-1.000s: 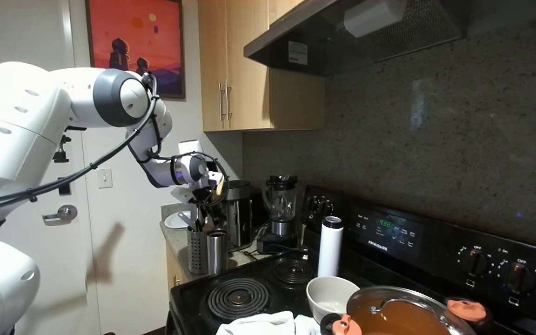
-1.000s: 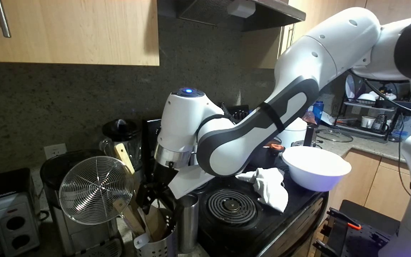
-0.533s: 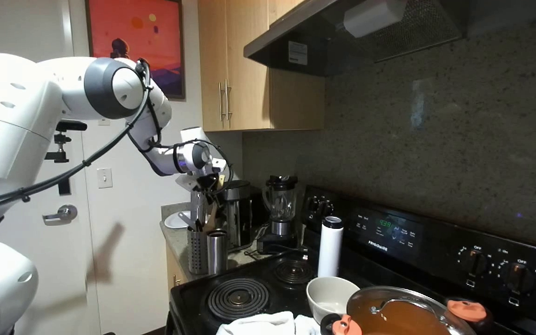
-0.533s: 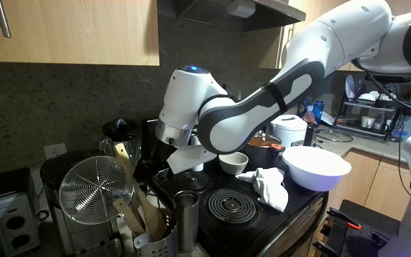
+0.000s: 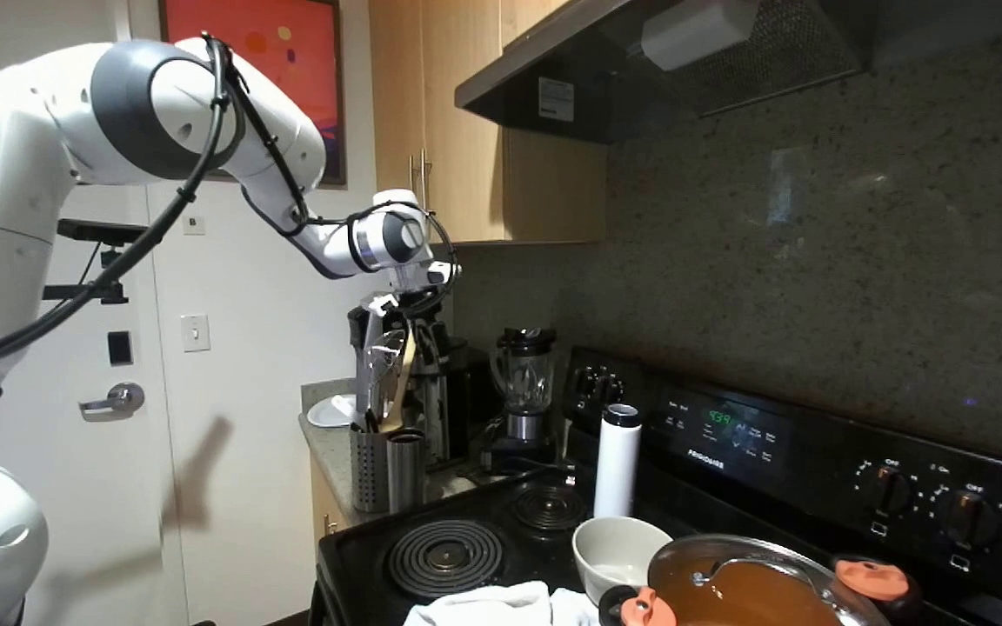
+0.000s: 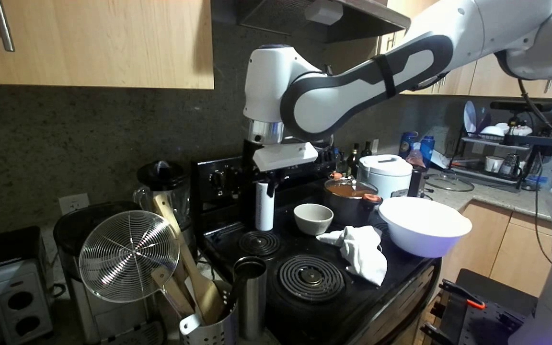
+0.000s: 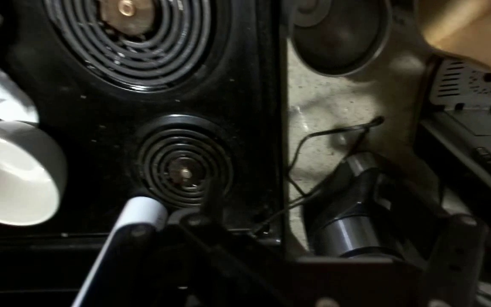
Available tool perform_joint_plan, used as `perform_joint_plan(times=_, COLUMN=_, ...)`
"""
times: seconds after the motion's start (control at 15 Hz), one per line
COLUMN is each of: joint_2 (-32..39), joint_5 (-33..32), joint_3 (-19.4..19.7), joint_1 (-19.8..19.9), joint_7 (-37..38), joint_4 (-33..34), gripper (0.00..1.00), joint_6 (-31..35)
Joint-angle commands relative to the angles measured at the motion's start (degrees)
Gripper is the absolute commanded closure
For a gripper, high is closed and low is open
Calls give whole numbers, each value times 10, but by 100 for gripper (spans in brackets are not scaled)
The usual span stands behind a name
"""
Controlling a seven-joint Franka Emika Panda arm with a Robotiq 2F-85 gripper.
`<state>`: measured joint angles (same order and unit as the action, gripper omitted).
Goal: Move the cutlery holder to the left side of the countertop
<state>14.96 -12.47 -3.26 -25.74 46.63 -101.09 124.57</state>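
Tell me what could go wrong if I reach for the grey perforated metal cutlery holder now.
1. Snagging: a round wire-mesh strainer and a long pale wooden utensil rise above the cutlery holder, so the open black gripper might catch them coming down.
2. Toppling: the smooth silver metal cup stands close beside the holder and could get knocked.
3. Misaiming: I can't make out the holder in the wrist view.

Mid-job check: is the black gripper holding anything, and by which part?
Nothing appears held: the black two-finger gripper looks open in the wrist view, and the perforated grey metal cylindrical cutlery holder stands apart from it.
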Motion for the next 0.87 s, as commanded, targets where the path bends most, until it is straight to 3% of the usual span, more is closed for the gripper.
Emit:
perform_joint_plan(times=0.0, joint_2=-55, joint_5=26, joint_3=-6, joint_1=59, joint_7=10, joint_4=-37, gripper=0, joint_6=-83)
perform_joint_plan(times=0.2, joint_2=-92, joint_5=72, joint_3=-2, joint_1=115, joint_7=-8, joint_4=-79, gripper=0, joint_6=-113)
perform_joint_plan(times=0.47, joint_2=-141, joint_5=138, joint_3=2, joint_1=169, joint_7=-27, joint_4=-148, gripper=0, joint_6=-97)
perform_joint_plan(times=0.53, joint_2=-98, joint_5=109, joint_3=-6, joint_1=164, joint_7=-16, joint_4=-98, gripper=0, joint_6=-108)
perform_joint_plan(times=0.8, joint_2=-123, joint_5=124, joint_3=-6, joint_1=178, joint_7=-23, joint_4=-129, gripper=0, joint_6=-107)
